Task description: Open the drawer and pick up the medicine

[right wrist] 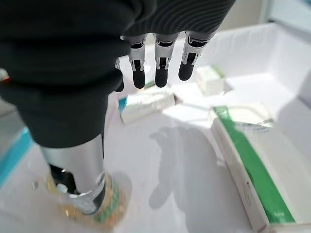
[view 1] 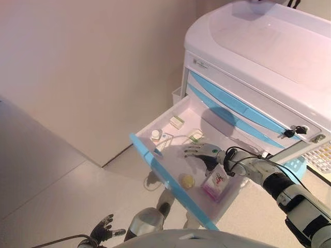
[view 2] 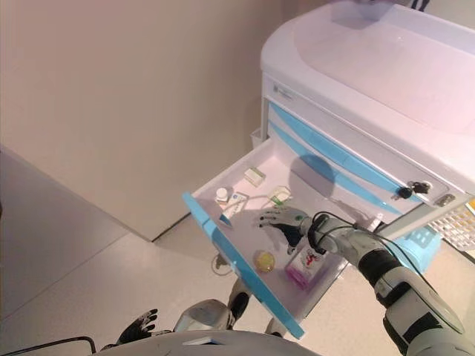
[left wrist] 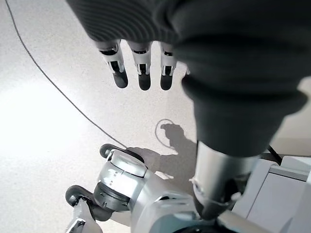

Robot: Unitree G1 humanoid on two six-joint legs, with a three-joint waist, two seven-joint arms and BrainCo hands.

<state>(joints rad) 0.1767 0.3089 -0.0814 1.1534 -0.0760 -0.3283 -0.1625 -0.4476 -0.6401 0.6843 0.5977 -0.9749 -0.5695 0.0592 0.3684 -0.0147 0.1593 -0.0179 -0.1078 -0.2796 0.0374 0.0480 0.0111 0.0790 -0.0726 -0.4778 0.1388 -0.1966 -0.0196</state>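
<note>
The cart's bottom drawer (view 1: 155, 164), white inside with a blue front, stands pulled open. In it lie a small white bottle (view 1: 155, 134), a white-and-blue box (view 1: 164, 142), a small green-and-white box (view 1: 177, 122), a longer green-and-white box (view 1: 195, 135), a round yellow jar (view 1: 187, 181) and a pink packet (view 1: 216, 185). My right hand (view 1: 201, 151) hovers inside the drawer with fingers (right wrist: 160, 63) straight, holding nothing; the long green box (right wrist: 248, 160) is beside it. My left hand (view 1: 103, 230) hangs low over the floor, open and empty.
The white medical cart (view 1: 258, 46) has blue drawer fronts above the open one and keys (view 1: 295, 130) in a lock. A white mesh basket (view 1: 321, 156) hangs at its right side. A beige wall (view 1: 93, 67) runs on the left, with light floor below.
</note>
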